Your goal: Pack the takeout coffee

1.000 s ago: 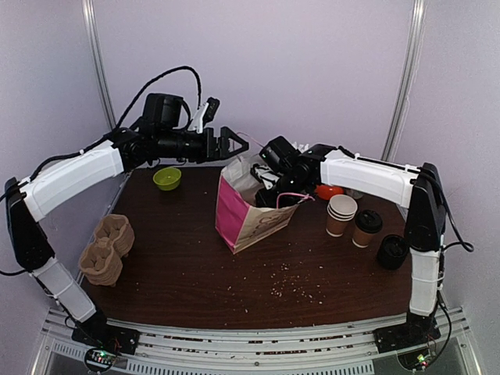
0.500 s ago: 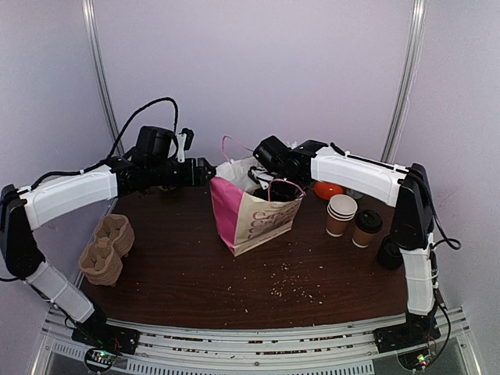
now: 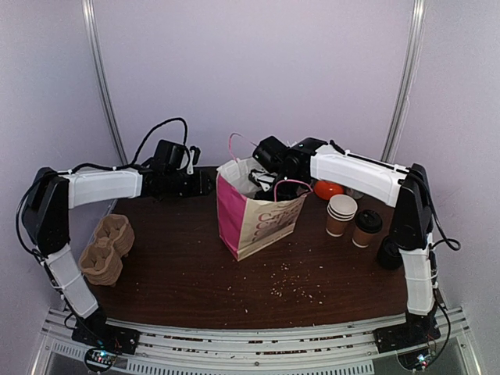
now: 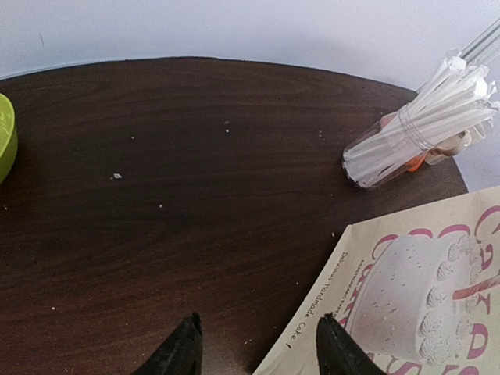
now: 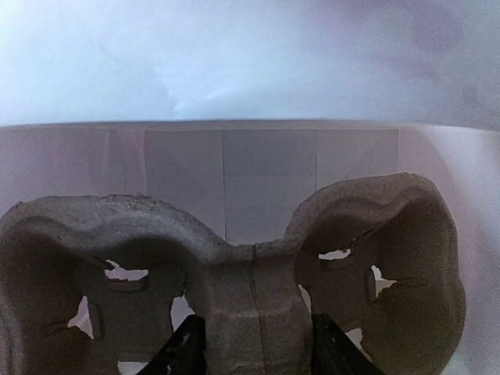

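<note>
The right gripper (image 5: 254,322) is inside the pink bag (image 3: 251,223) and pinches the middle of a brown cup tray (image 5: 234,262). The left gripper (image 4: 258,319) is beside the bag, fingers apart, squeezing nothing. The coffee cup (image 3: 366,227) with the black lid stands on the table (image 3: 195,269), right of the bag

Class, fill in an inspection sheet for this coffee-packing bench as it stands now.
Surface: dark wooden table, crumbs scattered.
Job's things: lidded coffee cup standing outside paper bag.
Clutter: cup stack, orange bowl, carrier stack, straws, green bowl.
Grippers: left gripper open at bag's edge; right gripper shut on cup carrier inside bag.
Cables: black cable looped over left arm.
Surroundings: plain pale walls.
</note>
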You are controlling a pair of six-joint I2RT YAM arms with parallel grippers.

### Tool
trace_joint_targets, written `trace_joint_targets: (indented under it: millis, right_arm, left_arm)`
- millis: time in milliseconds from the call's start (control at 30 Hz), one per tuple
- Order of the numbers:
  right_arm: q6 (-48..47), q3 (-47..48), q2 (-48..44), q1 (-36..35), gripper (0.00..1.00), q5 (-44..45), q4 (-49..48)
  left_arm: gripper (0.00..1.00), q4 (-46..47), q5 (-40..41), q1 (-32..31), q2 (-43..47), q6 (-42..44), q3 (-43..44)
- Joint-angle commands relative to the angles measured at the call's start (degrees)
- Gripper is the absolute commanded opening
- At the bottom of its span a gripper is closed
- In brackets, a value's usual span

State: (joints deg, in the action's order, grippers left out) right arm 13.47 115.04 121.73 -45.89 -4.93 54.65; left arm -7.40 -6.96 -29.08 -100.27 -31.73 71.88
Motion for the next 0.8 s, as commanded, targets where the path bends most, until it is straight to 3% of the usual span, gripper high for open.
trace_joint_targets:
  millis: [0, 133, 233, 767]
  right_arm:
    - [0.3, 1.1, 1.5, 0.1, 0.46, -0.7, 1.7]
    - [1.1, 1.2, 2.9, 0.1, 0.47, -1.9, 1.0]
    - [1.4, 3.2, 4.1, 0.2, 0.48, -2.6, 1.2]
    - [0.0, 3.8, 6.9, 0.2, 0.52, -4.8, 3.7]
  left_arm:
    - [0.42, 5.5, -5.4, -0.2, -2.3, -0.8, -1.0]
    - [0.23, 9.3, -8.8, -2.2, -4.2, -2.2, -3.6]
    - [0.17, 9.5, -9.6, -4.4, -6.0, -2.0, -3.4]
    - [0.16, 9.2, -10.2, -6.1, -6.5, -1.8, -4.4]
